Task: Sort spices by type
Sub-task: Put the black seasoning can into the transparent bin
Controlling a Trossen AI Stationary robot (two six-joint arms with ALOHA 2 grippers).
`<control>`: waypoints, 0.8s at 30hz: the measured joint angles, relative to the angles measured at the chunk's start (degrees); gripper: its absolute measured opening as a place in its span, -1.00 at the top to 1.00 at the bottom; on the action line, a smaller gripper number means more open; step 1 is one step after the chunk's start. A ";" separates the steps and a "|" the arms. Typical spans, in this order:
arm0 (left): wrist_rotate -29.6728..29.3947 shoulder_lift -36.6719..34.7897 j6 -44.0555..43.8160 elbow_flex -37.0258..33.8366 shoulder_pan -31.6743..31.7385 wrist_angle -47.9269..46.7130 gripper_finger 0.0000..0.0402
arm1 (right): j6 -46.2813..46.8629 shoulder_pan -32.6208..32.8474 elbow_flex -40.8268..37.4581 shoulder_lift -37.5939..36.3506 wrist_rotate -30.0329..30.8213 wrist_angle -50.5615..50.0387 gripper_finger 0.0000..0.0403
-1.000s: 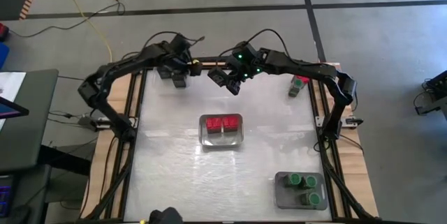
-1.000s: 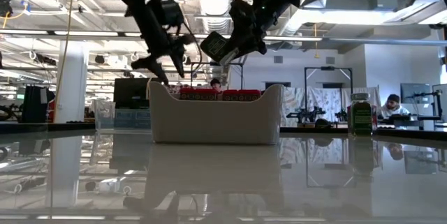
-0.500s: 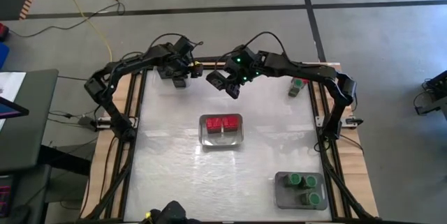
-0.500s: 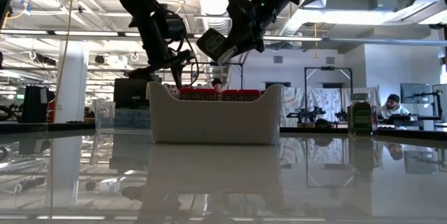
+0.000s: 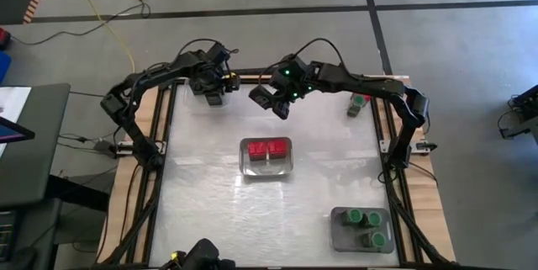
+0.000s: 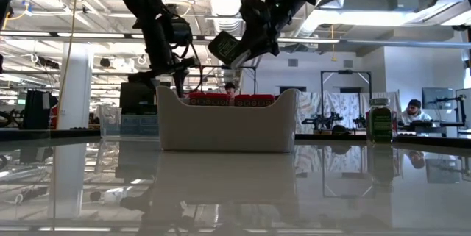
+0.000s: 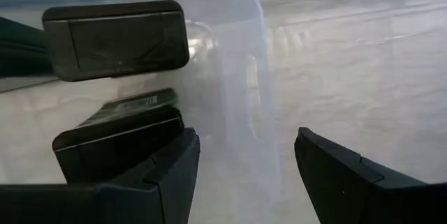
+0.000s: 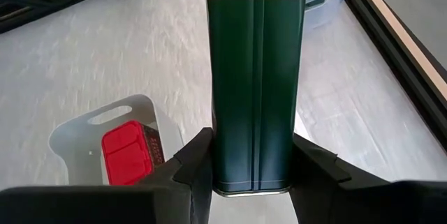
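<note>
While dark green tin (image 8: 256, 77) sits clamped between right gripper (image 8: 253, 161) fingers, it hangs off table above far middle, tilted in low view; jaws narrow on tin's flat sides; red-capped spices (image 5: 266, 148) in grey tray (image 5: 266, 167) nearer table centre, below and ahead of jaws; left gripper (image 7: 244, 161) jaws wide, empty, straddling clear bin (image 7: 241, 63) wall; black boxy containers (image 7: 115, 39) inside bin beyond left finger.
</note>
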 joint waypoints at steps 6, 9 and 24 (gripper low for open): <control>-0.84 0.00 0.02 0.00 0.00 -0.93 -0.12 | -0.29 -0.09 0.00 0.00 0.00 -0.34 0.16; -1.55 -0.01 0.02 0.00 0.07 -1.84 -0.12 | -0.44 -0.09 0.00 0.00 0.00 -0.34 0.16; -4.21 -0.04 0.70 0.00 1.19 -6.18 -0.12 | -0.92 -0.09 0.00 0.00 -0.01 -0.65 0.16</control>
